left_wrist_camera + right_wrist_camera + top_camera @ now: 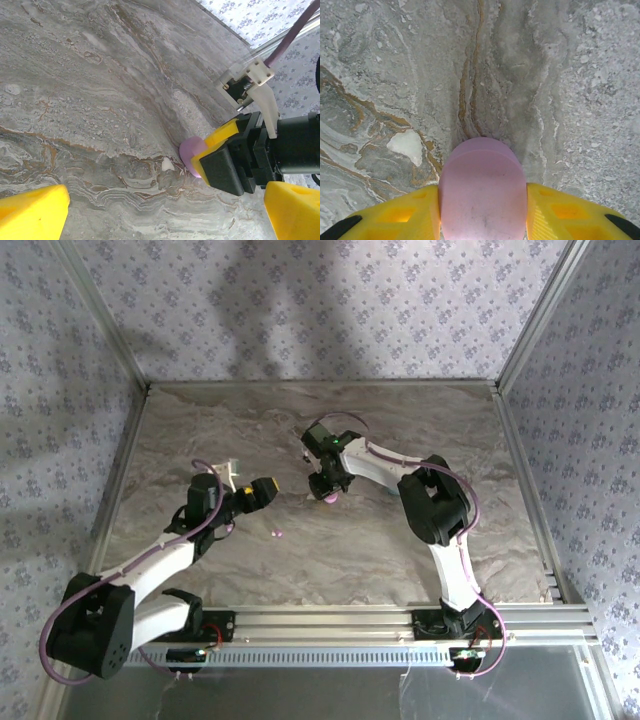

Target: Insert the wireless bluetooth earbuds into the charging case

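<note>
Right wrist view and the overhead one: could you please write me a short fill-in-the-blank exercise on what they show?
1. The case between the right gripper's yellow fingers is ____ in colour.
2. The left gripper's jaws stand ____.
3. A tiny pink earbud lies loose on the ____.
Missing words: pink; open; table.
</note>
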Controlling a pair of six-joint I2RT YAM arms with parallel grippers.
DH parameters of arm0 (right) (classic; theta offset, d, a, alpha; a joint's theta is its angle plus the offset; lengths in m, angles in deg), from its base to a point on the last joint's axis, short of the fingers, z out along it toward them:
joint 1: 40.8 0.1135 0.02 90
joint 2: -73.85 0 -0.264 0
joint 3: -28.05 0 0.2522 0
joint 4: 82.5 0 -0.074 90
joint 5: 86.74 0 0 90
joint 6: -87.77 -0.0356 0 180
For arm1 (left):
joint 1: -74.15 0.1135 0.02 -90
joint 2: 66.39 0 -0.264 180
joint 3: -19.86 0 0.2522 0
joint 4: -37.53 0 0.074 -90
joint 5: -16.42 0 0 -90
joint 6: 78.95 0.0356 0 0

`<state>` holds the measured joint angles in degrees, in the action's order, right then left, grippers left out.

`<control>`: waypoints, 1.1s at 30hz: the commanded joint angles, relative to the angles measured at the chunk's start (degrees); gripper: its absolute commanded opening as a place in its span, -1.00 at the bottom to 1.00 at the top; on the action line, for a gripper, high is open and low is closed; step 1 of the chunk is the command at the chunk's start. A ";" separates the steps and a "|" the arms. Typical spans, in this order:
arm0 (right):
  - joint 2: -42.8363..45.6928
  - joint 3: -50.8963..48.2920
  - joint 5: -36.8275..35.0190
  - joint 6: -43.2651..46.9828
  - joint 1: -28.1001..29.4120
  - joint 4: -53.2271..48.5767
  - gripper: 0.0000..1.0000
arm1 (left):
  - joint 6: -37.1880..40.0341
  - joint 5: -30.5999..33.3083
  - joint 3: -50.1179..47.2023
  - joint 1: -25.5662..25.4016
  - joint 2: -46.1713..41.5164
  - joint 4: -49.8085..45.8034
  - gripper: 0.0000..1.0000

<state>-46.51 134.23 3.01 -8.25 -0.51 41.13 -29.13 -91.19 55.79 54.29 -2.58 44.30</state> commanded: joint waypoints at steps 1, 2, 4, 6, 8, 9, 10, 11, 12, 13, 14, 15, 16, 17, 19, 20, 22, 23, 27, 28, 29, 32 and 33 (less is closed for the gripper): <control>3.26 -2.64 3.19 -2.05 -0.52 -0.30 -0.12 | -0.25 -1.79 -0.03 0.28 1.18 2.24 1.00; 4.05 -3.51 3.77 -2.36 -0.75 0.40 -0.12 | -0.30 -2.05 0.11 0.26 1.61 2.35 0.99; 5.52 -5.34 5.29 -3.15 -1.15 1.50 -0.13 | -0.25 -2.54 0.60 0.09 2.43 2.41 1.00; 7.07 -7.30 7.00 -4.14 -1.67 2.79 -0.13 | -0.25 -3.06 0.99 -0.18 3.49 2.47 0.99; 9.18 -9.75 9.30 -5.62 -2.52 4.26 -0.14 | -0.23 -3.72 1.44 -0.67 4.58 3.04 0.99; 10.23 -10.94 10.59 -6.27 -2.91 5.01 -0.14 | -0.29 -4.02 1.55 -0.86 5.13 3.39 1.00; 11.54 -12.31 12.09 -7.04 -3.47 6.07 -0.14 | -0.37 -4.72 1.72 -1.12 5.79 3.90 0.99; 12.94 -13.80 13.84 -7.93 -4.07 7.23 -0.14 | -0.44 -5.37 1.89 -1.44 6.48 4.47 1.00; 14.16 -15.15 15.28 -8.70 -4.68 7.87 -0.14 | -0.51 -5.90 2.08 -1.69 6.98 4.95 0.99; 15.41 -16.58 16.93 -9.60 -5.45 9.67 -0.14 | -0.68 -6.41 2.34 -2.06 7.64 5.55 0.99; 16.80 -17.97 19.17 -10.64 -6.46 10.95 -0.14 | -0.71 -6.87 2.51 -2.48 8.16 5.87 1.00; 17.87 -19.24 20.94 -11.55 -7.35 12.18 -0.14 | -0.74 -7.23 2.75 -2.91 8.63 6.23 0.99; 18.95 -20.68 23.10 -12.78 -8.33 13.68 -0.14 | -0.77 -7.65 3.08 -3.43 9.18 6.53 1.00; 19.95 -22.08 25.60 -13.91 -9.30 15.37 -0.15 | -0.73 -8.05 3.43 -4.03 9.73 6.76 0.99; 21.55 -24.52 29.34 -16.13 -10.86 18.39 -0.16 | -0.86 -9.05 4.37 -5.14 10.94 6.96 1.00; 22.23 -26.45 31.19 -17.18 -11.59 20.05 -0.16 | -0.80 -9.64 4.81 -5.81 11.68 7.14 1.00; 23.06 -28.23 33.50 -19.08 -12.37 22.72 -0.16 | -0.60 -10.61 5.80 -6.81 12.91 7.28 0.99; 23.34 -28.87 34.71 -20.01 -12.72 23.81 -0.16 | -0.45 -11.30 6.47 -7.38 13.61 7.09 0.99; 23.76 -30.91 38.81 -23.62 -13.14 28.67 -0.18 | -0.81 -14.07 8.65 -8.44 17.71 7.18 1.00; 23.84 -31.35 39.67 -24.46 -13.14 29.75 -0.18 | -1.44 -14.91 8.74 -8.38 18.83 8.17 0.99; 23.97 -31.74 40.41 -25.31 -13.11 30.86 -0.18 | -1.87 -15.72 9.08 -8.40 19.95 8.88 0.99; 24.55 -32.84 41.62 -27.33 -13.04 33.35 -0.20 | -3.02 -18.29 10.10 -8.42 22.81 10.24 0.97; 24.69 -33.15 41.84 -27.83 -13.04 34.05 -0.21 | -3.34 -18.95 10.40 -8.44 23.51 10.53 0.97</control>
<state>-23.93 101.93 40.78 -32.49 -13.56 70.73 -31.12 -105.81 64.25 46.01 19.28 51.52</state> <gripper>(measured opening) 0.403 0.987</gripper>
